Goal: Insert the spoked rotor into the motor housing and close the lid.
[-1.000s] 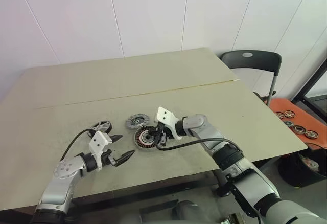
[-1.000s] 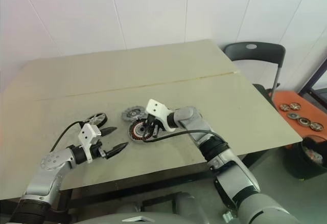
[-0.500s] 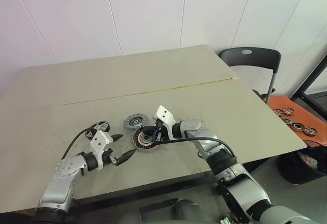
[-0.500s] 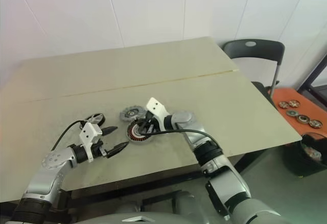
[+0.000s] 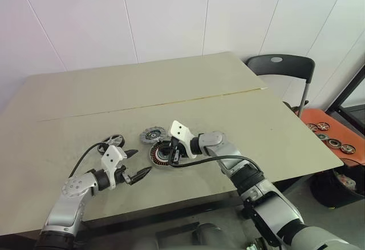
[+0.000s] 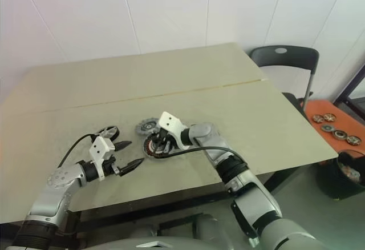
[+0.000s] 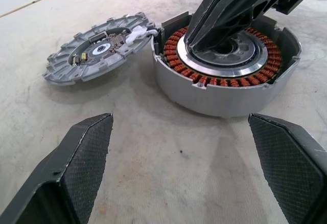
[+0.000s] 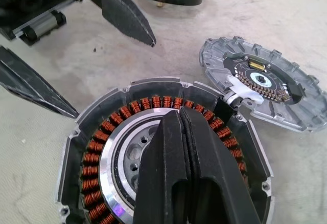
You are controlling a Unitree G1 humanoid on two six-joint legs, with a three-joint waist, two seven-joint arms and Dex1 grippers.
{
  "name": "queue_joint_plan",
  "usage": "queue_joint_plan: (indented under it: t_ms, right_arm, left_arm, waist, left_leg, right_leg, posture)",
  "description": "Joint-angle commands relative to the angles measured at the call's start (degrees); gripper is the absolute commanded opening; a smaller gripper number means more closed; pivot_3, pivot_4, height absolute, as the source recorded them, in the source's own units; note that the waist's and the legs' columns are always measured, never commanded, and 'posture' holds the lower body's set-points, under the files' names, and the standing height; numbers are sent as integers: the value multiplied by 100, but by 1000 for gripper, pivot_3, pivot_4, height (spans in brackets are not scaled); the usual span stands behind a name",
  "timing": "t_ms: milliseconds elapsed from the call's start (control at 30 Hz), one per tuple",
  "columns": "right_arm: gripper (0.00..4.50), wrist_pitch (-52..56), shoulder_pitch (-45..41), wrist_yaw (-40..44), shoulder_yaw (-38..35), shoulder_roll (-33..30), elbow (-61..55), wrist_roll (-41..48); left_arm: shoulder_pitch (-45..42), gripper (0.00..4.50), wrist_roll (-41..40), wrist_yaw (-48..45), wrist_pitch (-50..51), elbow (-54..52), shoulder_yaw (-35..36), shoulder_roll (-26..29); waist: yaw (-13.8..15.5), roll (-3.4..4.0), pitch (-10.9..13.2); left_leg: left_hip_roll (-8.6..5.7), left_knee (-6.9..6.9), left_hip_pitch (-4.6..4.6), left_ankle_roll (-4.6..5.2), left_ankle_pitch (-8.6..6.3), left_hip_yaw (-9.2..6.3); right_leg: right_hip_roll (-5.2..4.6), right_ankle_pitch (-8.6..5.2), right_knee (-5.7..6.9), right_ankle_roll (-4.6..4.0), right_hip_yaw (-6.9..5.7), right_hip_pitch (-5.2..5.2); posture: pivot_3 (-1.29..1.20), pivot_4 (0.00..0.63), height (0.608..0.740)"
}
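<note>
Two hands low in frame: right hand (image 8: 186, 132) pinched closed, tips inside the copper-wound housing (image 5: 162, 154); left hand (image 5: 137, 165) spread wide. Lid (image 5: 152, 135) tilted, centre frame, touching housing.

I see the motor housing (image 7: 225, 83) as a pale silver-grey shell ringed inside with copper-orange windings around a bright silver centre. The lid (image 7: 97, 52) beside it is matte silver-grey with small dark cut-outs, a white patch and gold specks. Both grippers' fingers (image 7: 76, 168) are black with a fine cross-hatched texture, and the table (image 5: 142, 90) is plain beige.
</note>
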Motion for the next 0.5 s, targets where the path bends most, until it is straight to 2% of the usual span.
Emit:
queue_joint_plan:
  t_ms: [33,200,500]
  right_arm:
    - [23,215,101,-165,140,-388,615,-453]
    - [23,389,216,194,168,-725,441,-353]
    - [23,525,570,663,306,-1267,88,-394]
  left_arm:
    - [-58,4500,-25,11,-10,-238,37,41]
    - [-24,4500,-27,33,26,-292,41,38]
    - [-38,4500,-30,24,51,-293,30,48]
  waist:
    - [12,2,-2]
    - [41,8,-4]
    - [301,26,-38]
  left_leg:
    - [0,1,2,0,0,0]
    - [-1,2,14,-7,4,11]
    - [-30,1,-5,-16,9,24]
  right_leg:
    - [-2,0,0,0,0,4]
    - [-54,-6,-9,8,-32,15]
    - [-133,-36,-78,61,-58,55]
  posture:
    - [0,0,740]
    - [0,0,740]
    - [0,0,740]
